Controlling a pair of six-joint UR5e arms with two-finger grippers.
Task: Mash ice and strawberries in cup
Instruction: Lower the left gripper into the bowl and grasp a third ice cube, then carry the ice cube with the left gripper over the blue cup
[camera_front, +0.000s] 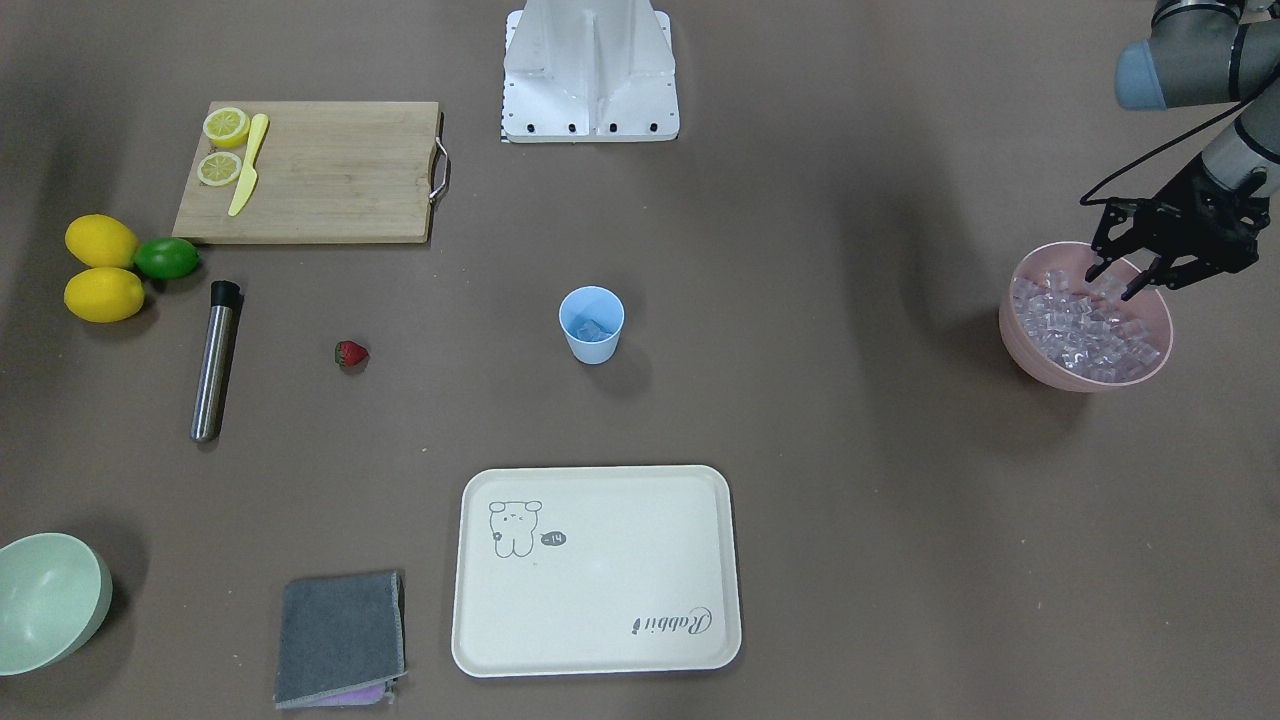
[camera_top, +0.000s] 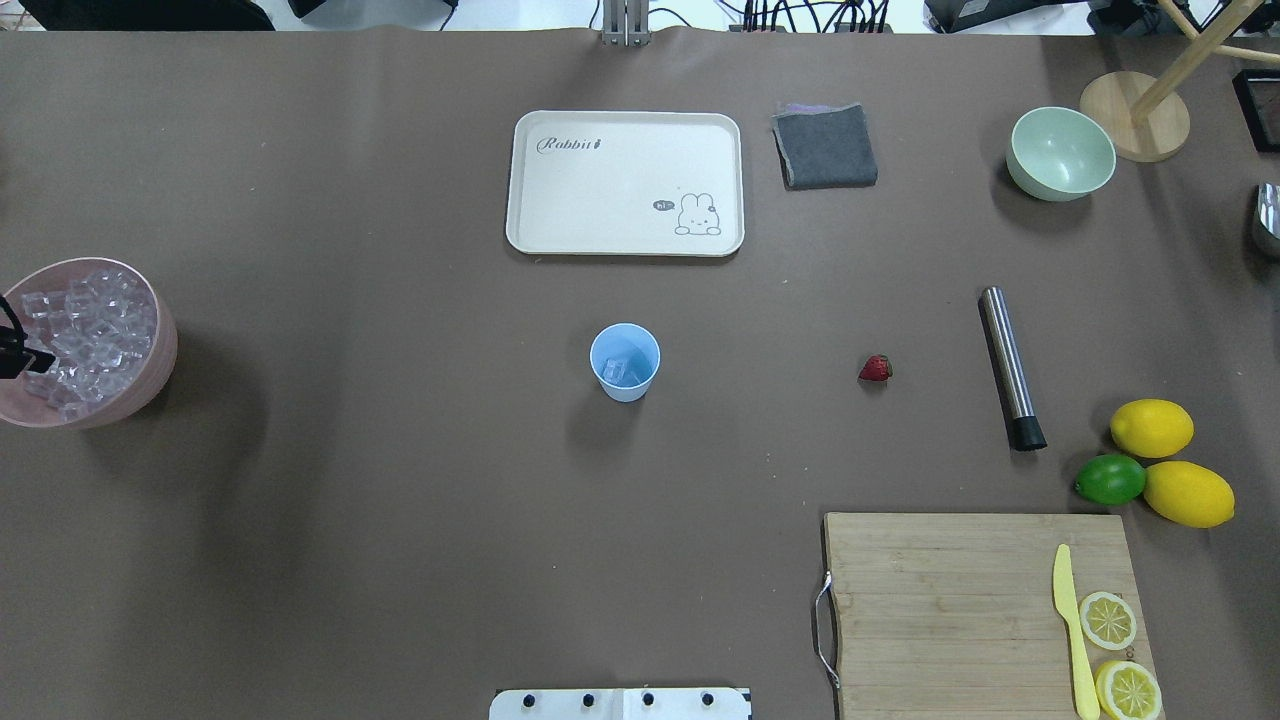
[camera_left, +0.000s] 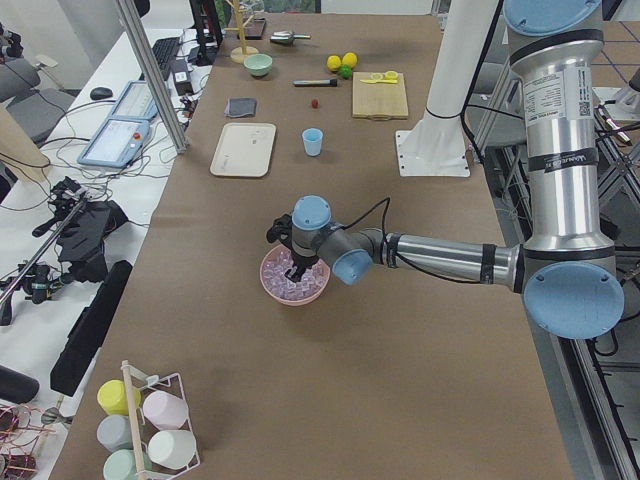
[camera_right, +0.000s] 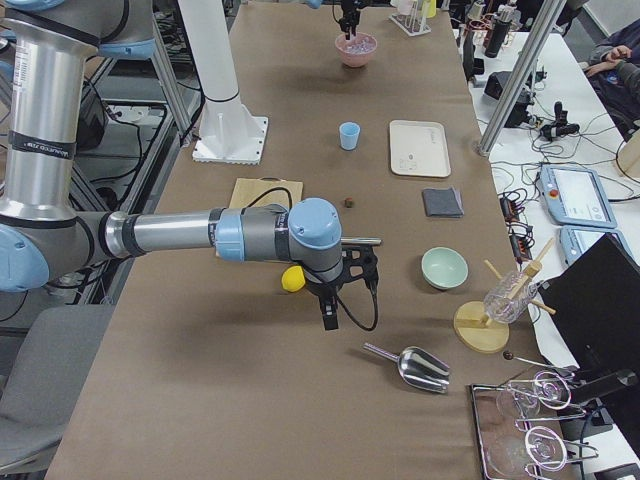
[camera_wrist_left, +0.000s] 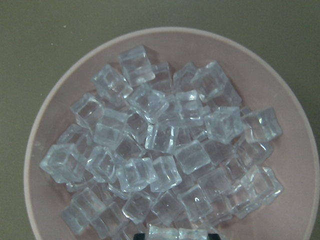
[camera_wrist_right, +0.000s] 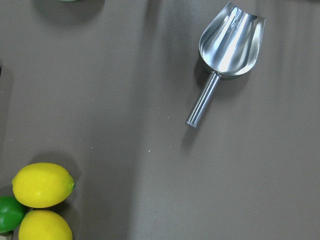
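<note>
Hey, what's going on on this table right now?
The left gripper holds ice over the pink bowl, fingertips among the ice. The cup mid-table already holds some ice; the strawberry lies on the table, apart from it. The right gripper hovers by a lemon, away from all that.
</note>
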